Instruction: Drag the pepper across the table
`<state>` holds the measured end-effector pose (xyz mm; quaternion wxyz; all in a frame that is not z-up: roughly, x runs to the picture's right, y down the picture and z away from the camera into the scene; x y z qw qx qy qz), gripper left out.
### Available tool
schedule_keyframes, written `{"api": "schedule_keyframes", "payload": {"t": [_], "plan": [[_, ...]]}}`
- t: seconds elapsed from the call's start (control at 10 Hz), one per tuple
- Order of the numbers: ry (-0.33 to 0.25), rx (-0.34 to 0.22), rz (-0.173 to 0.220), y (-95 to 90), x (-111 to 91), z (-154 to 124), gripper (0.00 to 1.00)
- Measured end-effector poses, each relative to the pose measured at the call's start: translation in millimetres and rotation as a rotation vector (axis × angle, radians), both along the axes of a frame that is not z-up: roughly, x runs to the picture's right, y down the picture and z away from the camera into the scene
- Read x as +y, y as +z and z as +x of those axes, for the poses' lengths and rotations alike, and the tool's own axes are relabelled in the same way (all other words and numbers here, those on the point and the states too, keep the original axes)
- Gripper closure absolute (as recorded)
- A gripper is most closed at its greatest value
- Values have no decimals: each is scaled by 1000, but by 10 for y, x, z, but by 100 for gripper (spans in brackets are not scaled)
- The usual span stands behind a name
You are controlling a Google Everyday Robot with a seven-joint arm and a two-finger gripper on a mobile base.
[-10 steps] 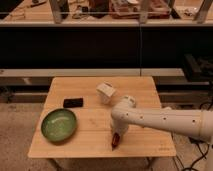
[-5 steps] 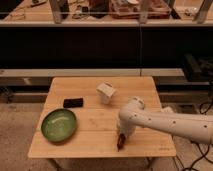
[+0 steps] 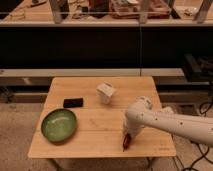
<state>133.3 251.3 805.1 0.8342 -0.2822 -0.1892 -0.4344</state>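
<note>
A small red pepper lies on the wooden table near its front right edge. My gripper comes in from the right on a white arm and is down right at the pepper, covering its upper end. Whether it grips the pepper or only presses on it does not show.
A green plate sits at the front left. A black flat object lies behind it. A white cup-like container stands at the back middle. Dark shelving runs behind the table.
The arm and gripper have shifted to the right along the front edge, and the pepper has moved right with them.
</note>
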Motion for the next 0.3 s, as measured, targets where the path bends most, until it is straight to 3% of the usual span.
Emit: {"api": "schedule_keyframes", "payload": {"t": [0.3], "plan": [[25,-3,-23,22,28,92,100]]}}
